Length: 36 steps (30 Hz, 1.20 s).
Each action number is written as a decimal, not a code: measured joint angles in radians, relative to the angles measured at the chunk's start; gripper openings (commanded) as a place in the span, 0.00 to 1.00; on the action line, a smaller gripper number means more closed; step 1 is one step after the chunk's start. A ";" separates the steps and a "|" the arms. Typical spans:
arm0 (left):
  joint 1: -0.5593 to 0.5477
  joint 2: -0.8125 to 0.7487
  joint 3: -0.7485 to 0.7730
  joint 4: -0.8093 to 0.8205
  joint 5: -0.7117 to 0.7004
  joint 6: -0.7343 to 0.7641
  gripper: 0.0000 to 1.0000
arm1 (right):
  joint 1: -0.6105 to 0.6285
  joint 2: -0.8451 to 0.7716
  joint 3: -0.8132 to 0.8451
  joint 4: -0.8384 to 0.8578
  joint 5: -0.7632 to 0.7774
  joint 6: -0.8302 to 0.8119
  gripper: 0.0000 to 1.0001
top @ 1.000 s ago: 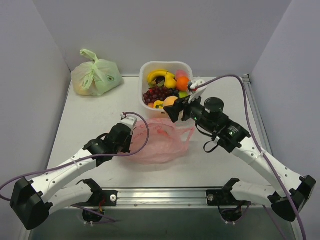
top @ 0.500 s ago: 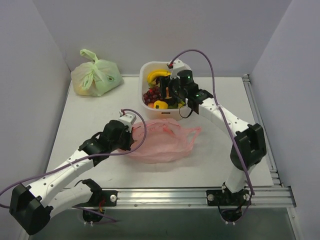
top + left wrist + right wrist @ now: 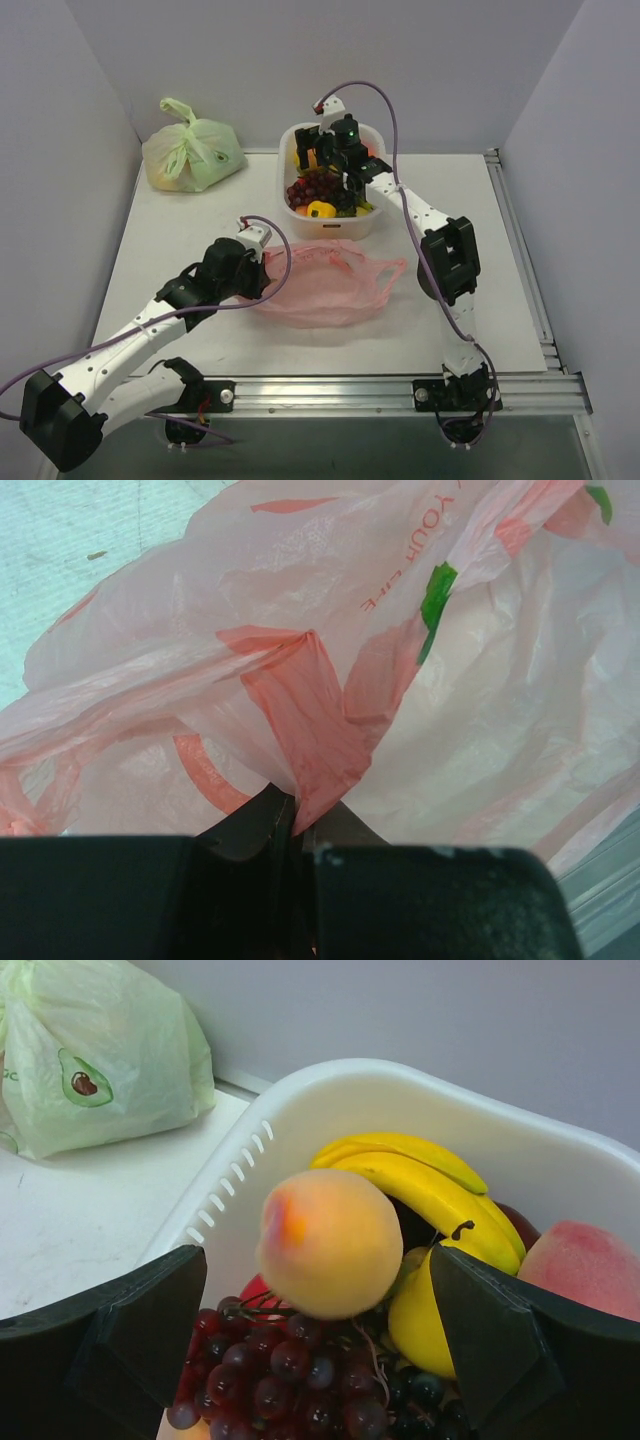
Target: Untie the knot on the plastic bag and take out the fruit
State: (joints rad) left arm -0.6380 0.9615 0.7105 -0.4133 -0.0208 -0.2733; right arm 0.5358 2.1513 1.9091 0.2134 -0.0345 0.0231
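The pink plastic bag (image 3: 322, 288) sits open on the table in front of the basket, its handle loops slack at the right. No knot shows on it in any view. My left gripper (image 3: 263, 262) is shut on a fold of the bag's (image 3: 300, 680) left edge, the film pinched between the jaws of that gripper (image 3: 298, 815). My right gripper (image 3: 315, 1260) hangs open over the white basket (image 3: 372, 226). A yellow-orange peach (image 3: 330, 1243) sits blurred between its wide jaws, touching neither finger, just above the dark grapes (image 3: 290, 1380).
The basket (image 3: 420, 1085) also holds bananas (image 3: 420, 1175), a pinkish fruit (image 3: 585, 1265) and a yellow fruit (image 3: 320, 209). A tied pale green bag (image 3: 192, 150) sits at the back left of the table. Grey walls close in the back and sides.
My right arm swung from above the pink bag to over the basket with the peach, then its jaws opened and the peach came free. The left gripper kept its hold on the bag.
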 measured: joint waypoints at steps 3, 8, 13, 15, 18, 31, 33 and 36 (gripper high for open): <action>0.005 0.000 -0.001 0.006 0.012 0.000 0.00 | 0.000 -0.001 -0.001 -0.009 0.007 0.000 1.00; 0.010 0.000 -0.006 0.012 0.033 0.006 0.00 | 0.000 -0.120 -0.150 -0.024 0.008 0.000 1.00; 0.013 -0.019 -0.019 0.030 0.056 0.026 0.00 | 0.000 -0.409 -0.381 -0.116 -0.027 0.009 1.00; 0.013 -0.029 -0.022 0.048 0.075 0.036 0.00 | 0.000 -0.546 -0.455 -0.146 -0.045 0.021 1.00; 0.010 -0.029 -0.022 0.082 0.111 0.052 0.00 | 0.000 -0.763 -0.563 -0.215 -0.103 0.028 1.00; -0.074 0.003 -0.022 0.138 0.190 0.137 0.01 | 0.152 -1.058 -0.920 -0.473 -0.314 0.001 1.00; -0.075 -0.006 -0.026 0.147 0.195 0.143 0.01 | 0.190 -1.054 -0.946 -0.492 -0.313 0.002 0.97; -0.077 -0.041 -0.040 0.158 0.208 0.153 0.05 | 0.214 -1.038 -0.977 -0.495 -0.290 0.010 0.79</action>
State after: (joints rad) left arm -0.7151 0.9203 0.6704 -0.2550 0.1871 -0.1200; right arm 0.7494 1.1133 0.9318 -0.2813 -0.3248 0.0330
